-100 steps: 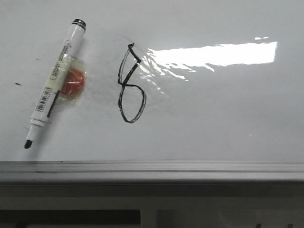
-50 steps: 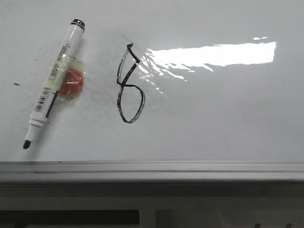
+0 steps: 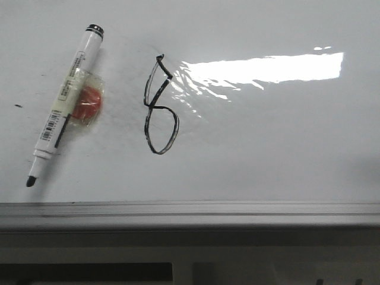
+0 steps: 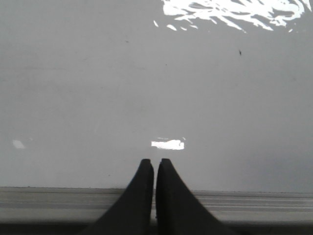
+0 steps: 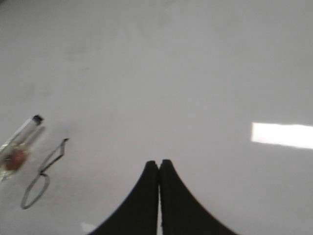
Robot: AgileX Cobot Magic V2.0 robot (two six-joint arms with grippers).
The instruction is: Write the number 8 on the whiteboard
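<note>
The number 8 (image 3: 159, 105) stands drawn mid-whiteboard (image 3: 273, 154), left of the glare. My marker (image 3: 62, 107) lies uncapped nearer the board's left edge: light, stiff, slick plastic that I judge rolls easily, best pinched mid-barrel by the taped orange lump (image 3: 87, 104). Left tool (image 4: 154, 165) and right tool (image 5: 159, 166) are both closed, empty.

My front camera looks down over the whiteboard (image 3: 267, 154) from close by. My wrist cameras look past my fingertips at that board; the right one shares the number 8 (image 5: 41, 176) and the marker (image 5: 19, 142).
</note>
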